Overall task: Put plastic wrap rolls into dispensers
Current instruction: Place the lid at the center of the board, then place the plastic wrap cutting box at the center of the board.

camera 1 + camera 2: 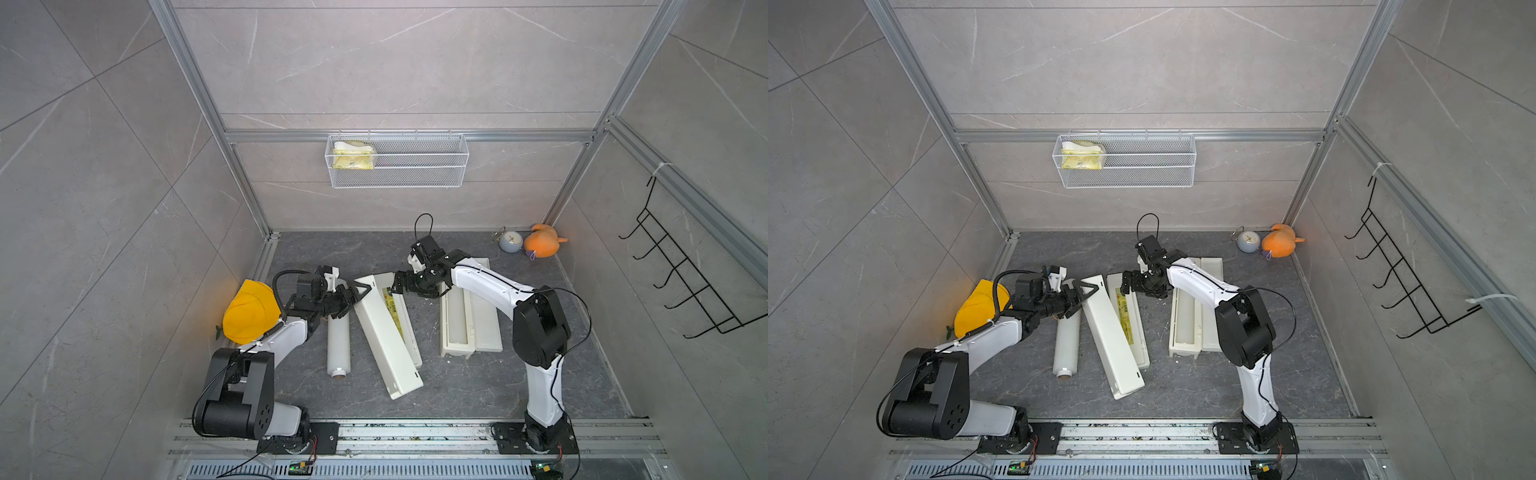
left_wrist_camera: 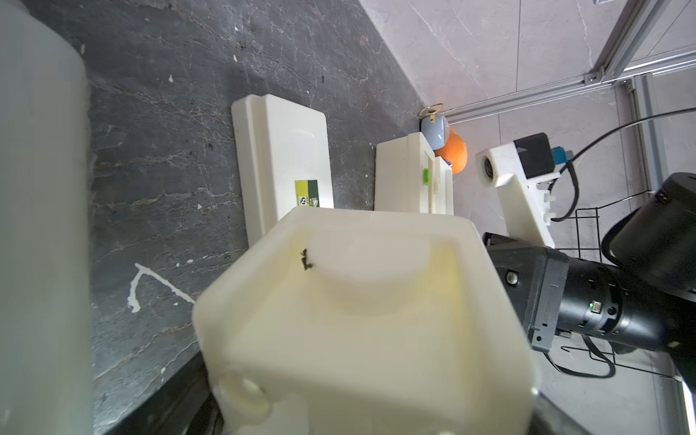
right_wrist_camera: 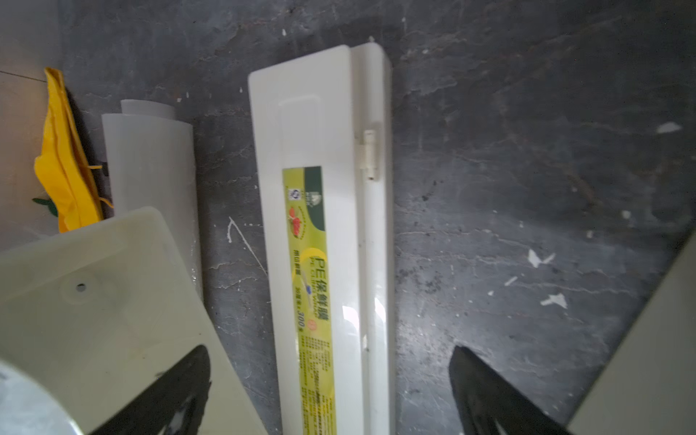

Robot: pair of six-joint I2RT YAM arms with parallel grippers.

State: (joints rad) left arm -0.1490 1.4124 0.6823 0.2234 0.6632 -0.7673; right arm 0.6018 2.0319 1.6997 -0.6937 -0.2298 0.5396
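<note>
Grey tile walls box in a dark stone-look tabletop [image 1: 457, 386]. The left gripper [image 1: 360, 296] is clamped across the far end of the left dispenser [image 1: 386, 340], whose body lies slanted partly over its open, labelled lid [image 3: 305, 226]. The right gripper [image 1: 395, 286] hovers above that lid's far end, jaws spread wide and empty. One plastic wrap roll [image 1: 337, 340] lies on the tabletop just beside the left dispenser, partly under the left arm. The right dispenser [image 1: 486, 324] lies open under the right arm, with what looks like a second roll [image 1: 1185, 320] in its trough. A yellow cap [image 1: 249, 311], an alarm clock [image 1: 510, 242] and an orange plush [image 1: 542, 241] sit at the edges.
</note>
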